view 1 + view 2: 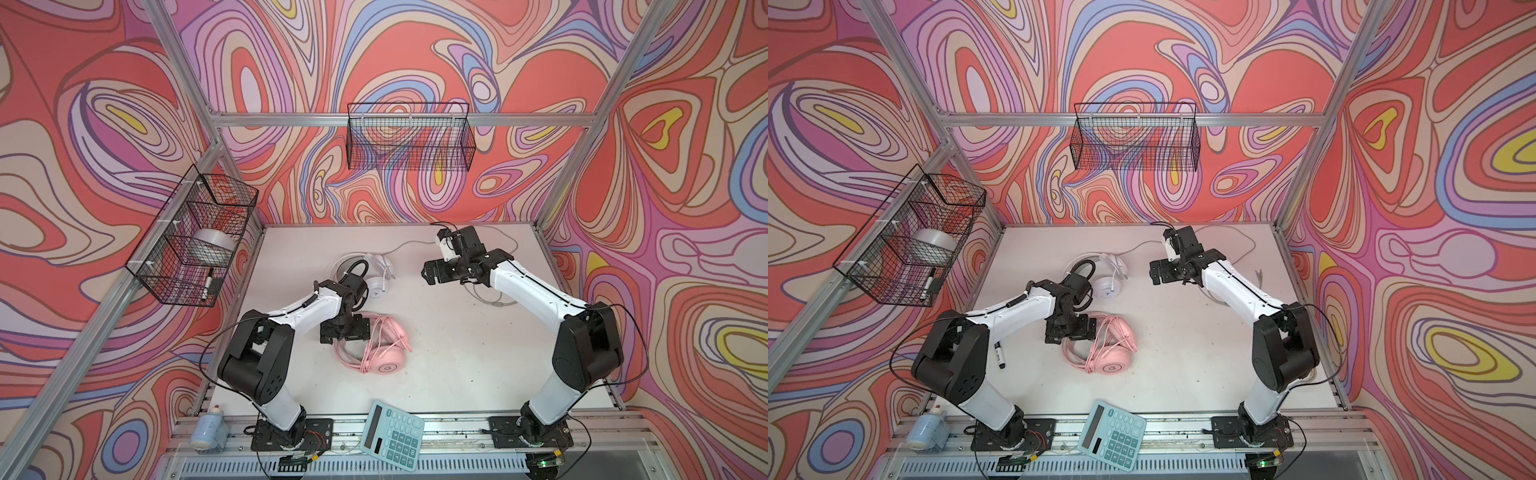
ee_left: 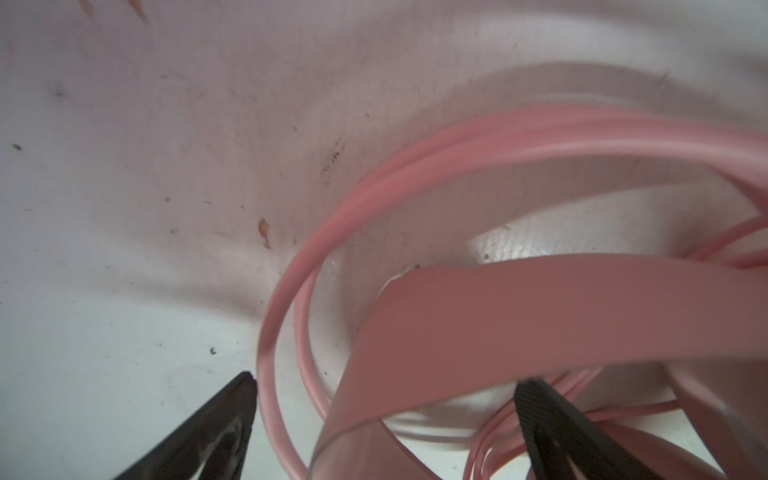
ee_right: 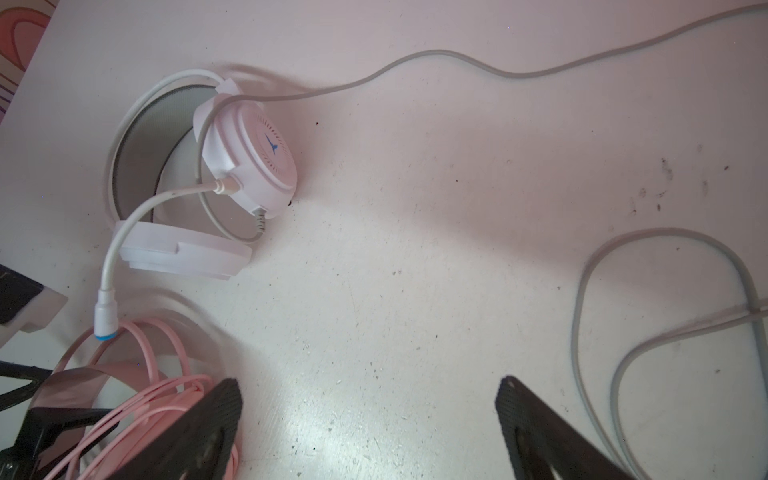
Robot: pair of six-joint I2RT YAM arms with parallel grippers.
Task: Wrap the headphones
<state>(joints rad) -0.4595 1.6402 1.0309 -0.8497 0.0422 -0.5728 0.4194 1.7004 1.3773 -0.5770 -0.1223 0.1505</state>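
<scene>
The left gripper (image 2: 388, 384), jaws wide, straddles the pink headset (image 2: 540, 316), apparently ungripped. The right gripper (image 3: 370, 386), jaws wide, hovers right of the white headset (image 3: 249, 153).

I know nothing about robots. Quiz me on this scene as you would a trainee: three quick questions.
1. True or false: the pink headphones lie with their pink cable gathered in loops.
2. The calculator lies: A) at the front edge of the table, B) in a wall basket, C) against the back wall.
3. Is the grey cable of the white headphones wrapped yet?

Key: 1 true; 2 A; 3 no, it trails loose across the table.
</scene>
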